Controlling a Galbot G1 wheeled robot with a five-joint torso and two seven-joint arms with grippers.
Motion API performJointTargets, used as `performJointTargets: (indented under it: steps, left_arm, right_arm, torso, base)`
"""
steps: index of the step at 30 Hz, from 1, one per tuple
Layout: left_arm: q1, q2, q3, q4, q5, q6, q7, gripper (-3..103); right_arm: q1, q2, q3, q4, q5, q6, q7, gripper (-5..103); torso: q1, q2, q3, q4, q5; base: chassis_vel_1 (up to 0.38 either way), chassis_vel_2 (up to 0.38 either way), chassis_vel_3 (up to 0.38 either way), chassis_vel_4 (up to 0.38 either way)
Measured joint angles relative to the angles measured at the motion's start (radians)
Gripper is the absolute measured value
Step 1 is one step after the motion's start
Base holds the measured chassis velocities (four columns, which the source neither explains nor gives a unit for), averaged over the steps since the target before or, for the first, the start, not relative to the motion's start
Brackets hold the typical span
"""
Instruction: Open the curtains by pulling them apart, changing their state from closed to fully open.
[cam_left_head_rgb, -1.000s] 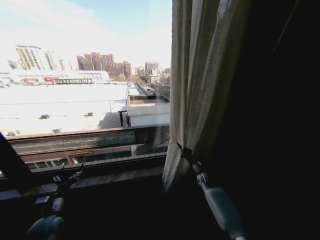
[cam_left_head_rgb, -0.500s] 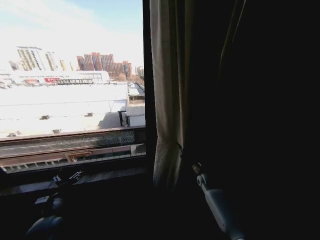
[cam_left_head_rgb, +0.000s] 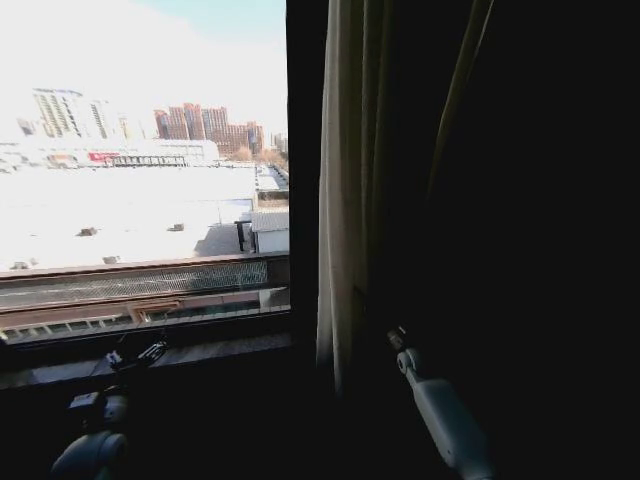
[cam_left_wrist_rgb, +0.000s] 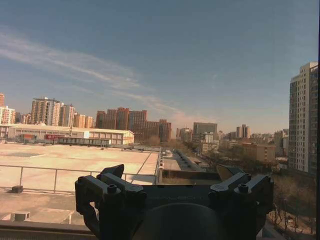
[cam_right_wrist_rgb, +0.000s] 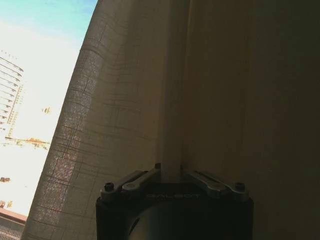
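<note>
Curtains (cam_left_head_rgb: 345, 200) are gathered rightward; a fold is pinched by the right end effector (cam_right_wrist_rgb: 171, 172). The left end effector (cam_left_wrist_rgb: 172, 187) is spread near the windowsill (cam_left_head_rgb: 220, 350).

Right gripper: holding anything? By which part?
Yes: right gripper is shut on a vertical fold of the curtain, low on the panel. Left gripper holds nothing.

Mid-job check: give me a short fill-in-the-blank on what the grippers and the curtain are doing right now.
1. The right gripper is shut on a fold of the ____.
2. The curtain is bunched at the window's ____ side in the head view.
3. The left gripper sits low by the window sill, holding ____.

Missing words: curtain; right; nothing
</note>
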Motion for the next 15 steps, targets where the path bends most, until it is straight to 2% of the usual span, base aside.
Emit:
performJointTargets:
  steps: [15]
  left_arm:
    - [0.0, -0.001, 0.001, 0.0, 0.0, 0.0, 0.001, 100]
  right_arm:
    - [-0.023, 0.0, -0.017, 0.033, 0.023, 0.037, 0.04, 0]
  torso:
    - [0.0, 0.0, 0.0, 0.0001, -0.0003]
  base:
    - [-0.183, -0.18, 0.191, 0.188]
